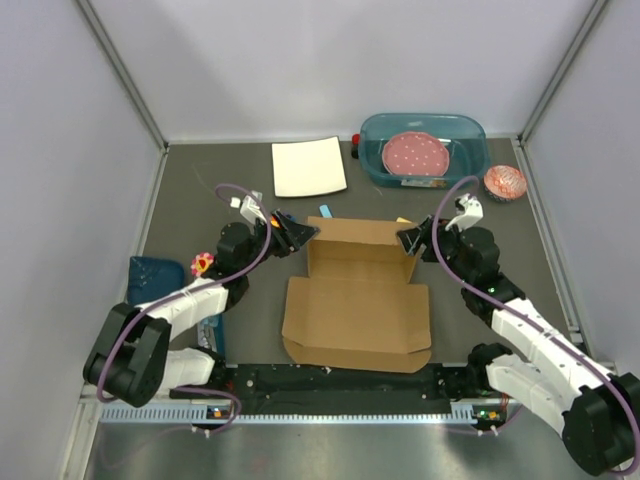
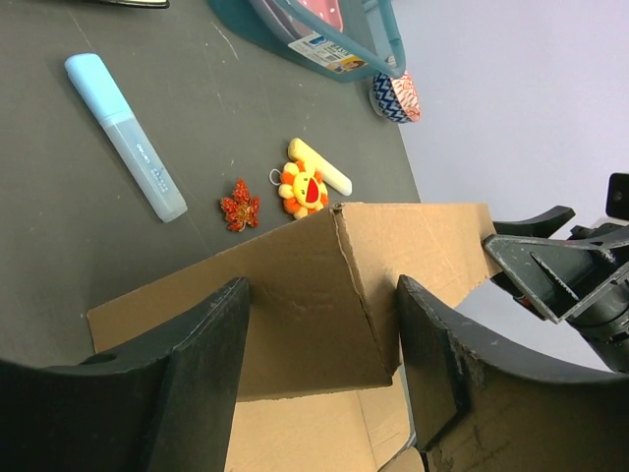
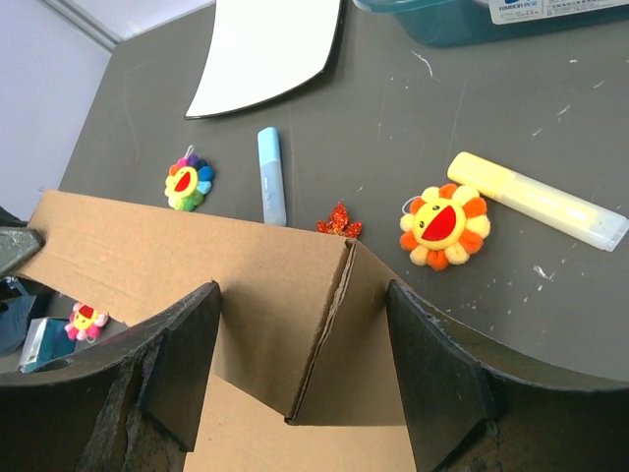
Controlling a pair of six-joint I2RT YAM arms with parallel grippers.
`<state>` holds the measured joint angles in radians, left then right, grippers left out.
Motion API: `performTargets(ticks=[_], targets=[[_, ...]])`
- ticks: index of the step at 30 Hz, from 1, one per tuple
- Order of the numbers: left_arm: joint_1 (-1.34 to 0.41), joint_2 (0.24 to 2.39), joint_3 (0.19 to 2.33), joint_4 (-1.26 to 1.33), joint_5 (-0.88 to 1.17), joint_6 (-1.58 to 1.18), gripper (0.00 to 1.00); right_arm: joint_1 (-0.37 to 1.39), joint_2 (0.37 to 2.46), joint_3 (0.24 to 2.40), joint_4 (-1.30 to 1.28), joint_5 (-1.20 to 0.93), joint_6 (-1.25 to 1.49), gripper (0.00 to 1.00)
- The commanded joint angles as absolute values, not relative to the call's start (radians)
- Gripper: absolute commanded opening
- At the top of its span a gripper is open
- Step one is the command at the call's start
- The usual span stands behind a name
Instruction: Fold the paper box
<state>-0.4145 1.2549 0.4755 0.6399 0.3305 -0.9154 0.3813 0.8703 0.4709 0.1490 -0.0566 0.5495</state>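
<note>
The paper box [image 1: 355, 310] is brown corrugated cardboard lying mid-table, its back wall raised and its front panel flat. My left gripper [image 1: 298, 232] is at the box's back left corner. In the left wrist view that gripper [image 2: 322, 295] is open, with the folded corner [image 2: 344, 295] between its fingers and the right finger close to the fold. My right gripper [image 1: 411, 240] is at the back right corner. In the right wrist view it [image 3: 303, 295] is also open, straddling that corner [image 3: 324, 315], one finger on each side of the crease.
Behind the box lie a white sheet [image 1: 309, 167], a teal tub [image 1: 422, 150] holding a pink plate, and a patterned paper cup [image 1: 505, 182]. A blue marker [image 2: 126, 136], yellow marker [image 3: 536, 200], sunflower toy [image 3: 440, 226] and red leaf [image 2: 239, 205] lie just beyond the back wall.
</note>
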Motion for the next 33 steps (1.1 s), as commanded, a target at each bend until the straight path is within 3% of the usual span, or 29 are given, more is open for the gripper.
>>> performTargets(ticks=[1,5,12,25,33], targets=[[-0.423,1.276,0.473,0.689,0.397,-0.896,0.61,0.377,0.865,0.452,0.051,-0.074,0.526,0.68],[-0.423,1.273,0.472,0.658,0.393,-0.870,0.60,0.376,0.833,0.491,0.028,-0.054,0.555,0.77],[-0.423,1.255,0.491,0.611,0.387,-0.830,0.60,0.345,0.877,0.590,0.037,-0.106,0.591,0.78],[-0.422,1.264,0.508,0.569,0.390,-0.796,0.60,0.276,0.847,0.442,0.098,-0.158,0.614,0.56],[-0.423,1.278,0.451,0.592,0.402,-0.802,0.52,0.276,0.813,0.301,0.112,-0.166,0.655,0.48]])
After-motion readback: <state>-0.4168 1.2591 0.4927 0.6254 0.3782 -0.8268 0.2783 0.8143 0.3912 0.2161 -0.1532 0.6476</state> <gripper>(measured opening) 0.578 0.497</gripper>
